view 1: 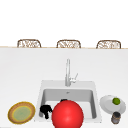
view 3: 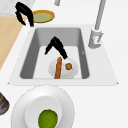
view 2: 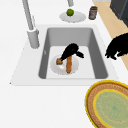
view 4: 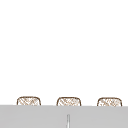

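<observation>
**Once fingertips sit on the food, the dish could slide**

Though it reaches low into the sink (view 2: 100, 62), the right hand (view 2: 71, 51) has closed on nothing that I can make out. Its fingers are spread and fairly straight, pointing down. Their tips are at the far end of the orange-brown stick (view 2: 68, 65) and right by the small brown chunk (view 2: 59, 61). Both pieces lie on a white dish (view 2: 56, 68) on the sink floor, the stick lengthwise and the chunk just beside it.

The left hand (view 1: 45, 111) hangs outside the sink, past the counter edge, near the yellow plate (view 1: 21, 113). Its fingers droop loosely and hold nothing.

As I judge it, the weak point is the contact. Spread tips bearing on one end of a round stick would likely roll it sideways or nudge it off the dish. A push that lands off-centre could send the dish skating across the smooth basin. The chunk is small and close to the stick, so a closing hand may catch both or knock one away.

From the front, a big red ball (view 1: 67, 114) covers the front middle of the basin, so the side views are the ones to go by. To the right a lime (view 1: 116, 101) sits on a white plate (view 1: 107, 105) by a jar (view 1: 116, 117), and the tap (view 1: 67, 72) stands behind.
</observation>
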Robot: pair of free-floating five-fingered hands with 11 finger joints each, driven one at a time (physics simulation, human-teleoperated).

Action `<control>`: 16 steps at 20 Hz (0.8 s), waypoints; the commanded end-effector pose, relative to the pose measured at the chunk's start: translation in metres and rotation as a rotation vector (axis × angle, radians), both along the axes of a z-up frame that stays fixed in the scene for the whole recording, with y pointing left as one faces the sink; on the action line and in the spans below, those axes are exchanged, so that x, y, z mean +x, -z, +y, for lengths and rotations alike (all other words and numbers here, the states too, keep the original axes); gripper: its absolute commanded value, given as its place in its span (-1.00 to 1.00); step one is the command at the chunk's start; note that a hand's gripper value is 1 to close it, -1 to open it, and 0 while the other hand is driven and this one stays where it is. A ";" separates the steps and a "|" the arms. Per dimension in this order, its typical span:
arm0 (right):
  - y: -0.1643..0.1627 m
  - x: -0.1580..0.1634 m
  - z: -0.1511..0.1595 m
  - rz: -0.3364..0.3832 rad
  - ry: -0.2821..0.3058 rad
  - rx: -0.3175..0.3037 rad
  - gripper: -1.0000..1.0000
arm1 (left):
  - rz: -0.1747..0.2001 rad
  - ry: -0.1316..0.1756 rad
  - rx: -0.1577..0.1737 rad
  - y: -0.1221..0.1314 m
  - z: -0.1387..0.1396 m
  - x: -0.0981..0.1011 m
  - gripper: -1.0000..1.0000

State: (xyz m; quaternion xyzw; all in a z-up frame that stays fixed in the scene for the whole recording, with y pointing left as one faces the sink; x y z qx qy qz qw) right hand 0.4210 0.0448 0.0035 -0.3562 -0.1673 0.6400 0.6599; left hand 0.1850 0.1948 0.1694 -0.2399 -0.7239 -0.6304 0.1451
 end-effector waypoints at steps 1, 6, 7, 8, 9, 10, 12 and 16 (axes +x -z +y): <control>0.011 0.007 0.000 0.000 -0.113 0.033 -1.00 | 0.000 0.000 0.000 0.000 0.000 0.000 0.00; 0.037 0.021 -0.002 -0.025 -0.151 0.124 -1.00 | 0.000 0.000 0.000 0.000 0.000 0.000 0.00; 0.042 0.024 -0.003 -0.028 -0.163 0.132 -1.00 | 0.000 0.000 0.000 0.000 0.000 0.000 0.00; 0.048 0.026 -0.008 -0.024 -0.168 0.131 -1.00 | 0.000 0.000 0.000 0.000 0.000 0.000 0.00; 0.058 0.027 -0.013 -0.020 -0.172 0.138 -1.00 | 0.000 0.000 0.000 0.000 0.000 0.000 0.00; 0.065 0.027 -0.016 0.000 -0.176 0.154 -1.00 | 0.000 0.000 0.000 0.000 0.000 0.000 0.00; 0.076 0.026 -0.017 0.024 -0.204 0.177 -1.00 | 0.000 0.000 0.000 0.000 0.000 0.000 0.00; 0.092 0.014 -0.014 -0.118 -0.265 0.157 -1.00 | 0.000 0.000 0.000 0.000 0.000 0.000 0.00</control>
